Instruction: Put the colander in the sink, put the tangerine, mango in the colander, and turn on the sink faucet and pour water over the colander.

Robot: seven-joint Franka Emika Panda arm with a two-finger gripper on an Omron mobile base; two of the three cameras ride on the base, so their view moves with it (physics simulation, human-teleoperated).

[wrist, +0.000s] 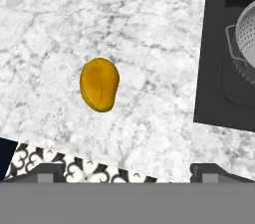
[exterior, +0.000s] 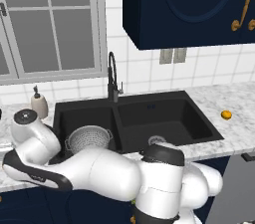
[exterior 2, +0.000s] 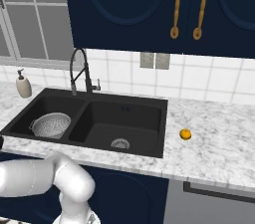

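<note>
Mango (wrist: 99, 84) sits on the worktop (wrist: 149, 29) dead ahead between the wide-open, empty jaws, long axis running roughly along the view's vertical.

One colander (exterior: 88, 138) sitting in one two-basin sink (exterior: 164, 99), one faucet (exterior: 112, 78), one tangerine (exterior: 226, 114), one mango (wrist: 99, 84), one soap dispenser (exterior: 39, 101), two gold cabinet handles (exterior 2: 177, 5) showing.

Colander (exterior: 88, 138) in left sink (exterior: 164, 118) basin, mango (wrist: 99, 84) and tangerine (exterior 2: 185, 134) on counter
</note>
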